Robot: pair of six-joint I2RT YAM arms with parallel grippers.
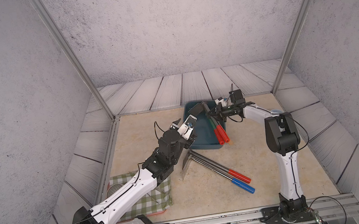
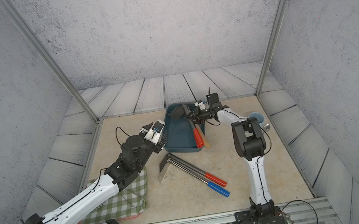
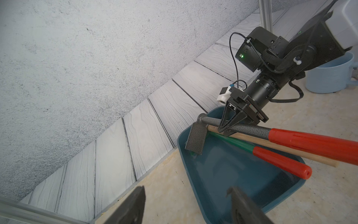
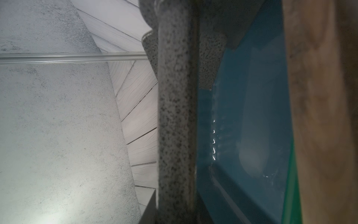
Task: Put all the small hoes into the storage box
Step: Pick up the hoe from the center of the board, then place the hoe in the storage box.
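Backdrop: grey speckled walls, fake-plank skirting, and a beige table in the middle, fairly cluttered tbh.
Task's thing: the small hoe, with a grey speckled shaft, is held up over the storage box and isn't set down in it yet.
Right claw: the right claw is clamped tight on the grey shaft, close behind the head.
Left claw: the left claw is spread wide with nothing gripped, and is parked just beside the box's left rim.
Long axis: the hoe is laid roughly along the box's long side, with the blade at the far corner and the red grip carried out past the near rim.
Blade: it's hung down into that far corner. Whether the floor of the box is touched can't be told.
Already inside: a green-shafted tool and a wooden handle are laid the same way, under the held shaft.
Key relation: the box is straight below the claw, so probably only a short drop and a release are needed, no sideways shift.
Nearer arm: the right one, obviously, since the hoe is already gripped by it.
Watch out: the grip end is likely to be left overhanging the rim, so a roll off the other handles is possible.
Decoys: two more hoes are left lying on the table, near the box's near rim.
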